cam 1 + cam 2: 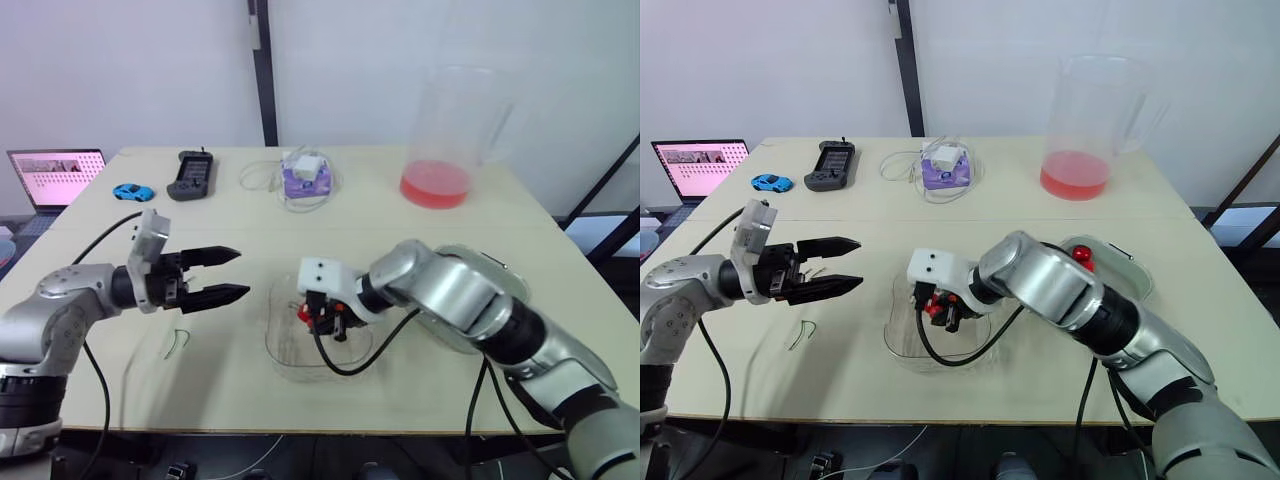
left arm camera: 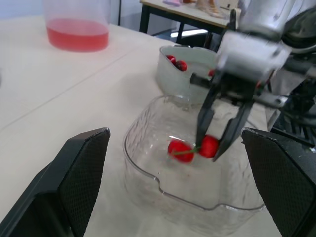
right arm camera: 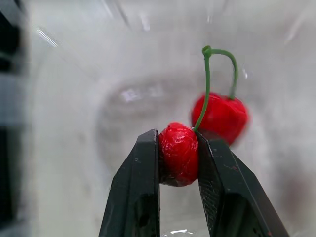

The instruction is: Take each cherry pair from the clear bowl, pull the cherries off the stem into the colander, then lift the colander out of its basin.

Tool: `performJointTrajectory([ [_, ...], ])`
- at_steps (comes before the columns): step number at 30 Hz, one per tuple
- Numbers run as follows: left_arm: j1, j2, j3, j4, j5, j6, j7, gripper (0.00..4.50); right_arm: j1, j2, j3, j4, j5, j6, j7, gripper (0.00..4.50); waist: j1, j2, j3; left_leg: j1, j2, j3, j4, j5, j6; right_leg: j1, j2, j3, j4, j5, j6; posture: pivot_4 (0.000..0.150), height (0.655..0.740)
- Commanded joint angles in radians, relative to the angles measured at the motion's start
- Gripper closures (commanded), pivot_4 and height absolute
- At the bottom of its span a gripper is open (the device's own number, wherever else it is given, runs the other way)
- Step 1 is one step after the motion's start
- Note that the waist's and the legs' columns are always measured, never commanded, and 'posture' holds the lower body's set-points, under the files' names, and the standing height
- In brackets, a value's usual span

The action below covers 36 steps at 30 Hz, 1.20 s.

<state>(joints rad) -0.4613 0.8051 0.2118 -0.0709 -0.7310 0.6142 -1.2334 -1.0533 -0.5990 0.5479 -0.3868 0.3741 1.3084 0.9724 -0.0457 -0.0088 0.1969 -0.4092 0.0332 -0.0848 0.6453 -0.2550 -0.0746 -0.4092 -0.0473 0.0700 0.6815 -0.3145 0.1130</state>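
Pinching one glossy red cherry [image 3: 178, 154], the right gripper [image 3: 177, 138] is seen inside the clear plastic bowl [image 1: 285, 350]; a second cherry [image 3: 222, 116] is joined by a curved green stem [image 3: 206, 84]. At nine o'clock the left gripper [image 1: 242, 273] is held spread.

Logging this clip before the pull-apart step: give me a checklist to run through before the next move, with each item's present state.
1. Right gripper shut on one cherry of the pair: ok.
2. Second cherry joined to it by the green stem: ok.
3. Left gripper open, ready to take the free cherry: ok.
4. Pair lifted clear of the clear bowl: not ok, it is inside the bowl.
5. Left gripper apart from the bowl's rim: ok.
6. Colander has room, a few cherries in it: ok.
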Motion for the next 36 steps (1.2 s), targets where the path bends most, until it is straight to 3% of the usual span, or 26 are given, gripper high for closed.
performJointTrajectory([
  [1,-0.055,-0.021,0.048,0.0,-0.032,-0.025,0.03,0.0,0.009,0.049,-0.294,-0.034,0.163,0.135,0.036,3.83,0.001,0.0,0.0,0.0,0.0,0.0,0.0,0.0,0.0,0.0,0.0,0.0,0.0,0.0,0.0,0.15,0.7332],
  [7,-0.124,-0.058,0.082,-0.024,-0.149,0.029,0.029,0.0,0.086,0.178,-0.648,0.019,0.41,0.304,0.023,3.83,0.0,0.0,0.0,0.0,0.0,0.0,0.0,0.0,0.0,0.001,0.0,0.0,0.0,0.0,0.0,0.15,0.7332],
  [12,-0.156,-0.039,0.078,-0.065,-0.289,0.147,-0.015,0.0,0.145,0.192,-0.702,0.05,0.585,0.306,-0.016,3.83,-0.003,0.0,0.0,0.0,0.0,0.0,0.0,0.0,0.0,0.0,0.0,0.0,0.0,0.0,0.0,0.15,0.7332],
  [17,-0.212,-0.019,0.055,-0.082,-0.415,0.278,-0.055,0.0,0.163,0.191,-0.677,0.051,0.651,0.306,-0.054,3.83,-0.004,0.0,0.0,0.0,0.0,0.0,0.0,0.0,0.0,0.0,0.0,0.0,0.0,0.0,0.0,0.15,0.7332],
  [26,-0.245,-0.016,-0.075,-0.114,-0.344,0.266,-0.165,0.0,0.167,0.196,-0.661,0.032,0.766,0.305,-0.1,3.83,-0.005,0.0,0.0,0.0,0.0,0.0,0.0,0.0,0.0,0.001,0.0,0.0,0.0,0.0,0.0,0.15,0.7332],
  [36,-0.268,-0.083,-0.137,-0.112,-0.296,0.218,-0.186,0.0,0.165,0.188,-0.65,0.04,0.862,0.289,-0.165,3.83,-0.003,0.0,0.0,0.0,0.0,0.0,0.0,0.0,0.0,0.0,0.001,0.0,0.0,0.0,0.0,0.15,0.7332],
])
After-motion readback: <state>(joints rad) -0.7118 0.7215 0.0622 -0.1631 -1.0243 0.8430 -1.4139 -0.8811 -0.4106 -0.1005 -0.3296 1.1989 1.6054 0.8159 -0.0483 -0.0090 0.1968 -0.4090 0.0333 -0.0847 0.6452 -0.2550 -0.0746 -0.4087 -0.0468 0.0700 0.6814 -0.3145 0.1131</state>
